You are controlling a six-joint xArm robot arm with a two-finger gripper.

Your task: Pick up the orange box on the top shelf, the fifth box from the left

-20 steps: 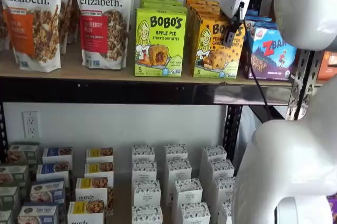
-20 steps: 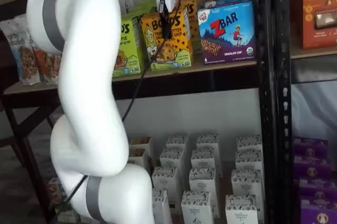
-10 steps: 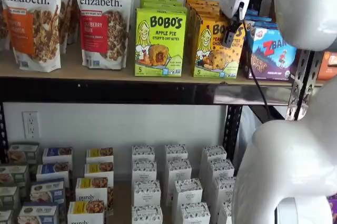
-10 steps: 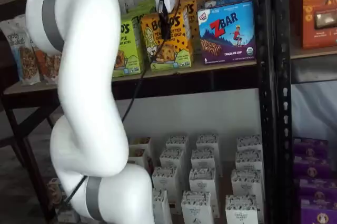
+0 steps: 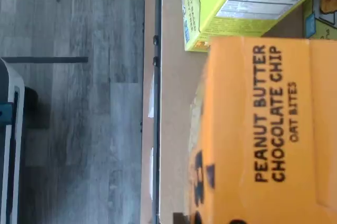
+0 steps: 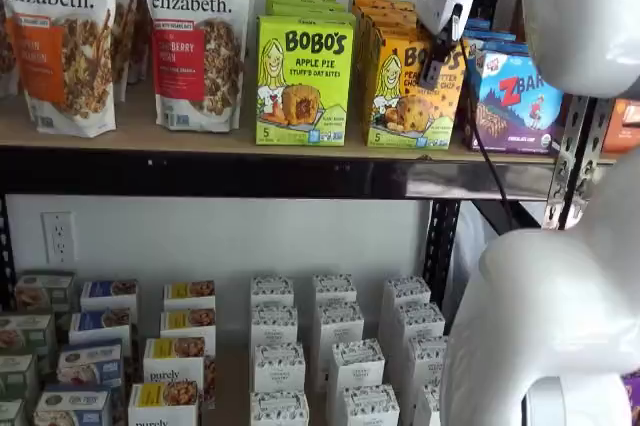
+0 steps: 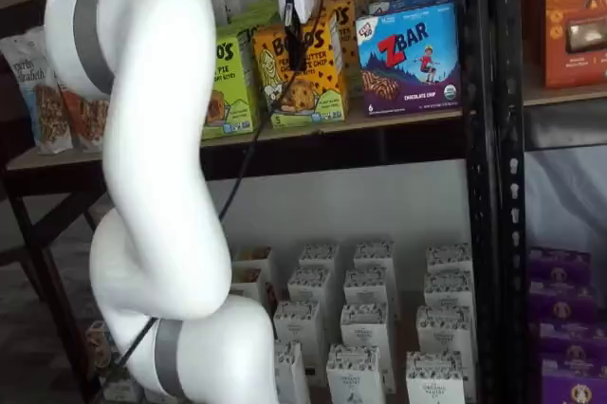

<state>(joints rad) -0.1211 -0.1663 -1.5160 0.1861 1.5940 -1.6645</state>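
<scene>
The orange box (image 6: 400,96), a Bobo's Peanut Butter Chocolate Chip carton, stands upright at the front of its row on the top shelf (image 6: 150,136). It also shows in a shelf view (image 7: 308,77). In the wrist view its orange top panel (image 5: 263,129) fills much of the picture, close below the camera. My gripper (image 6: 434,74) hangs in front of the box's upper right part. In a shelf view the gripper (image 7: 296,55) overlaps the box's front face. Its black fingers show side-on with no plain gap, and I cannot tell whether they touch the box.
A lime-green Bobo's Apple Pie carton (image 6: 304,81) stands just left of the orange box, and a blue ZBar carton (image 6: 515,101) just right. Granola bags (image 6: 195,36) stand further left. A black upright (image 7: 484,138) rises on the right. Small white cartons (image 6: 335,356) fill the lower shelf.
The arm's big white links have shifted very slightly. The gripper stays in front of the orange box, which has not moved.
</scene>
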